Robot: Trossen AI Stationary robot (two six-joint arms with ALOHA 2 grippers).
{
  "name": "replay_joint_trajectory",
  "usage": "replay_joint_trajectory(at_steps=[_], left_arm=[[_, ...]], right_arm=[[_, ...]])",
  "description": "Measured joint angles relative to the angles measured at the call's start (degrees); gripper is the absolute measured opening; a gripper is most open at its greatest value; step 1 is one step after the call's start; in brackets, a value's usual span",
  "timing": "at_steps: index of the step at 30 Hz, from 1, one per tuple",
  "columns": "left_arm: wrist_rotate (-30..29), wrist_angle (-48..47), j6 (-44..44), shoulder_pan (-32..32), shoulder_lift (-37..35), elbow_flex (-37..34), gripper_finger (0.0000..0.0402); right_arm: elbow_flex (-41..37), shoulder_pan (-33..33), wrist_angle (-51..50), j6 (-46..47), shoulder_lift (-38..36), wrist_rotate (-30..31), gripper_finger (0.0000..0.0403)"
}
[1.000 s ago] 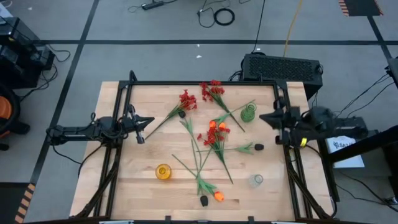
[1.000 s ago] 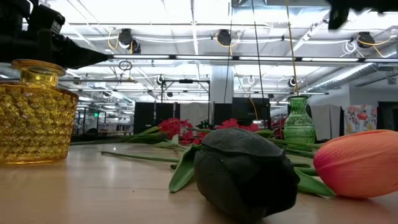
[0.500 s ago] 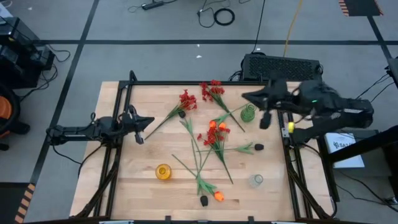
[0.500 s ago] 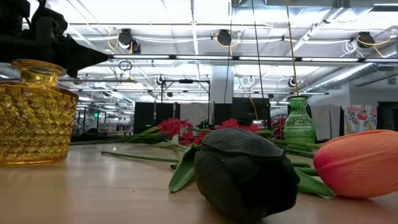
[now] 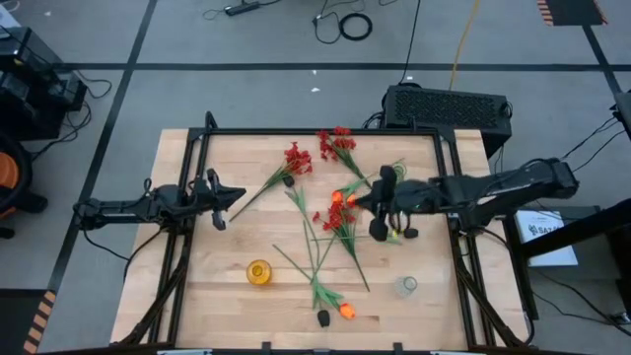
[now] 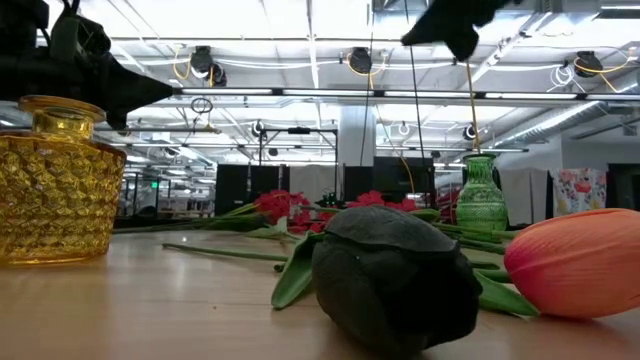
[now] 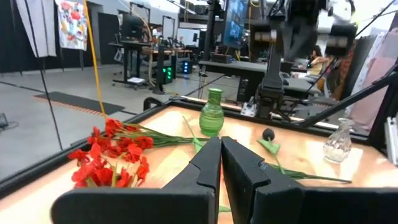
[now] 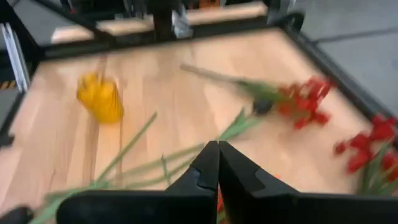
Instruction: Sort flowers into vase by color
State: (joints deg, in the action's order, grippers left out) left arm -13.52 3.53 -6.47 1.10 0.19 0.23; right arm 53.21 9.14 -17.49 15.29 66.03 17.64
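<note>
Flowers [image 5: 335, 222] lie scattered beneath the right gripper [image 5: 357, 203], its fingers clenched empty.

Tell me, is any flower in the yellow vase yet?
No, in the high view the yellow vase stands empty near the table's front, with the flowers all lying loose on the wood.

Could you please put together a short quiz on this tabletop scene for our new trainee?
1. True or false: the yellow vase already holds a flower.
2. Which gripper is out over the flowers: A) left gripper B) right gripper?
3. Fill in: both grippers' jaws are ____.

Key: 1. False, it stands empty, like the clear vase and, in the left wrist view, the green vase. 2. B, above the orange bloom; the left waits at the table's left edge. 3. Shut.
</note>
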Motion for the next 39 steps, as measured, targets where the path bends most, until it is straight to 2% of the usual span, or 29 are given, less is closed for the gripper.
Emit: replay_joint_trajectory(at_steps=[4, 12, 17, 19, 24, 28, 34, 37, 39], left_arm=[[1.8, 0.0, -2.1, 0.0, 0.5, 0.0, 0.0023], [2.9, 0.0, -3.7, 0.0, 2.9, 0.5, 0.0023], [3.0, 0.1, -1.7, 0.0, 6.7, 8.5, 0.0023], [3.0, -3.0, -1.9, 0.0, 9.8, 13.6, 0.0023], [2.9, -17.5, -5.1, 0.0, 21.4, 29.7, 0.0023], [3.2, -24.4, -8.4, 0.0, 32.1, 38.6, 0.0023], [8.3, -25.5, -9.8, -1.1, 43.9, 42.0, 0.0023], [6.6, -24.9, -10.8, -2.4, 47.3, 41.5, 0.0023], [3.0, -25.3, -11.2, -3.2, 49.4, 40.9, 0.0023]], right_arm=[[-3.0, 1.1, 1.5, 2.6, 1.6, 0.2, 0.0], [-3.7, 2.2, 2.7, 1.2, 5.5, 0.3, 0.0], [-3.7, 2.2, 3.0, 1.2, 7.4, 0.3, 0.0], [-3.7, 2.2, 2.6, 1.1, 8.1, 0.3, 0.0], [-3.7, 2.2, 2.7, 1.0, 8.5, 0.3, 0.0], [-3.7, 1.9, 2.9, 1.0, 8.6, 0.2, 0.0], [-3.7, 1.2, 2.8, 0.3, 8.6, -1.5, 0.0], [-3.7, 1.1, 2.8, 0.2, 8.6, -3.1, 0.0], [-3.7, 1.1, 2.8, 0.4, 8.6, -3.0, 0.0]])
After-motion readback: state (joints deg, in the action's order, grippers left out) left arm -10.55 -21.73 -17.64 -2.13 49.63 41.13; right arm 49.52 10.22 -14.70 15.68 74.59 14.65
